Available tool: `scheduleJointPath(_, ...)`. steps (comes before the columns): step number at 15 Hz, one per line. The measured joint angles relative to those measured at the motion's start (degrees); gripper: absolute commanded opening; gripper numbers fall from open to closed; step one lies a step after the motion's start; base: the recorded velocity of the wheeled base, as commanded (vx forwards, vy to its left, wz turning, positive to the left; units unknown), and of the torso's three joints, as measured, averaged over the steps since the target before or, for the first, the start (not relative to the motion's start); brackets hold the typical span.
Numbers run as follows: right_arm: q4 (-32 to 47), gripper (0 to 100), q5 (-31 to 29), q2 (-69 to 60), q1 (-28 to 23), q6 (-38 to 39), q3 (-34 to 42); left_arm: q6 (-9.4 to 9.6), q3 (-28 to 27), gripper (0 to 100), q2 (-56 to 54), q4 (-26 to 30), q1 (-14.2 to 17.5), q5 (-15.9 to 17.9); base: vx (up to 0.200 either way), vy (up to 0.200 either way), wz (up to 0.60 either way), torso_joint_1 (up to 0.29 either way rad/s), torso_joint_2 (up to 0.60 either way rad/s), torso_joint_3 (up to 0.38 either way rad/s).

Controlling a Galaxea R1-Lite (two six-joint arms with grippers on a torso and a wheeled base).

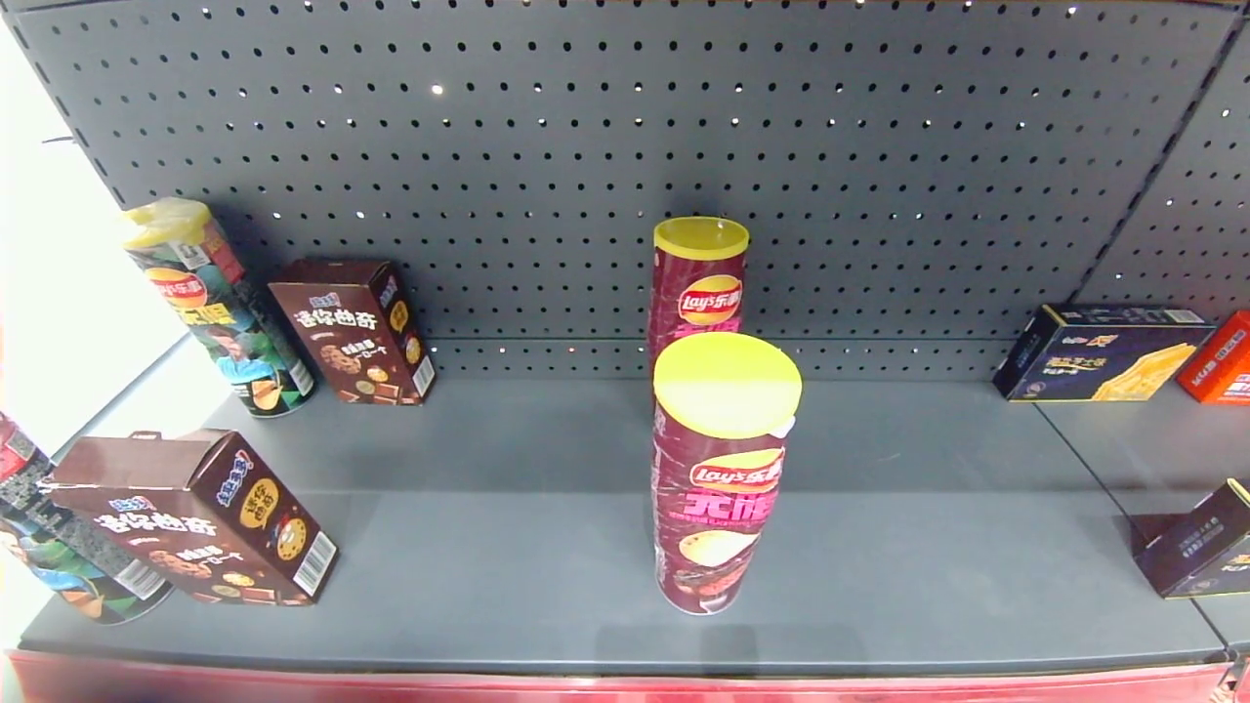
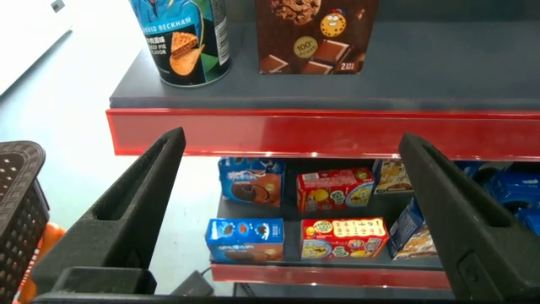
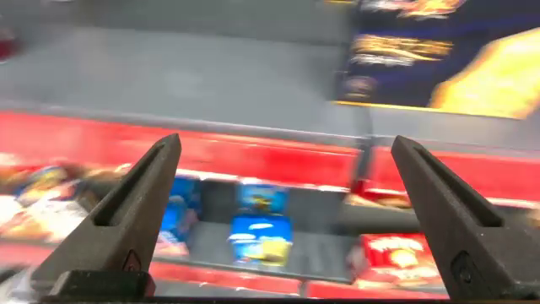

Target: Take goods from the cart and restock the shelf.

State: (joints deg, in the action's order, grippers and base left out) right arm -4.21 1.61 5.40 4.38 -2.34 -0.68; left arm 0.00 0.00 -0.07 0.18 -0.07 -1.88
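Two maroon chip cans with yellow lids stand upright on the grey shelf (image 1: 928, 547), one at the front (image 1: 721, 478) and one behind it (image 1: 697, 283) near the pegboard. My left gripper (image 2: 295, 211) is open and holds nothing; it hangs below and in front of the shelf's red edge (image 2: 321, 133), with a chip can (image 2: 181, 38) and a brown cookie box (image 2: 314, 34) above it. My right gripper (image 3: 291, 211) is open with nothing between its fingers, in front of the red edge (image 3: 253, 156), near a dark blue box (image 3: 439, 55).
At the shelf's left stand two green-and-black cans (image 1: 220, 308) and two brown cookie boxes (image 1: 356, 327) (image 1: 200, 517). Dark blue boxes (image 1: 1108, 366) (image 1: 1196, 542) and an orange box (image 1: 1221, 361) sit at the right. A lower shelf holds several snack packs (image 2: 337, 211). A dark basket (image 2: 21, 211) stands beside it.
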Motion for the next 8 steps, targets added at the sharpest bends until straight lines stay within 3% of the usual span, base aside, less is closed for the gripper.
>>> scheduleJointPath(2,0.8,100,0.0,-0.2,-0.6,1.4,0.3,0.00,0.0,100,0.0,0.0,0.0,0.0,0.000,0.000,0.00,0.000,0.00,0.000)
scheduleJointPath(6,2.6,100,-7.9,-0.3,-7.8,5.2,0.3,0.07,0.0,100,0.0,0.0,0.0,0.1,0.000,0.000,0.00,0.000,0.00,0.000)
scheduleJointPath(8,4.0,100,-6.3,-0.4,-8.2,2.3,0.5,0.02,0.0,100,0.0,0.0,0.0,0.1,0.000,0.000,0.00,0.000,0.00,0.000)
